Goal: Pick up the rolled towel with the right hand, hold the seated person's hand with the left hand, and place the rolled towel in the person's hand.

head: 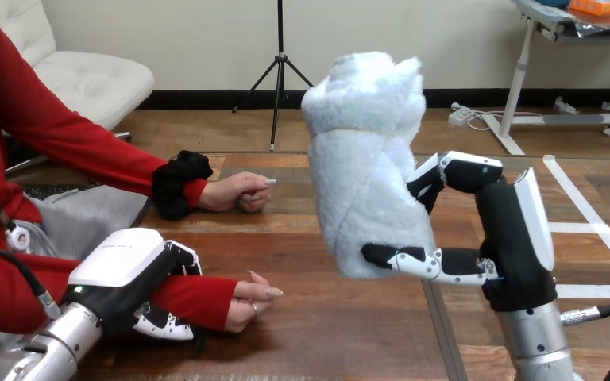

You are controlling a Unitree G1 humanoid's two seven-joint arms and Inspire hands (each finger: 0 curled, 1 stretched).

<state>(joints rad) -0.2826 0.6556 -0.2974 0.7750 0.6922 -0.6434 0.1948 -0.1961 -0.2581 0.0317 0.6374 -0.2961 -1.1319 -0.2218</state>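
Brown wooden planks make up the tabletop (341, 317), smooth and dark-grained under both arms.

The right hand (516, 262) is closed round the rolled towel (365, 159). One black-and-white finger (421, 263) wraps under the roll's lower end, and another hooks against its side higher up. The towel is white, thick and fluffy, a fat cylinder with a folded, lumpy top. It stands nearly upright, tipped slightly, lifted clear of the tabletop just to the left of the right hand's palm. The silver right forearm rises almost vertically from the bottom edge, and the white shell on the hand's back faces right.

The left hand (127, 274) is clamped on the person's forearm (198, 294) in its red sleeve. The fingers (167, 325) curl beneath it and the smooth white shell lies on top. Just beyond the left hand's fingertips, the person's lower hand (250, 298) rests on the tabletop, loosely curled and holding nothing. The left arm slants in low from the bottom left corner.

Farther beyond the left hand, the person's upper hand (242, 192) lies on the wood, also loosely closed, well apart from the towel.
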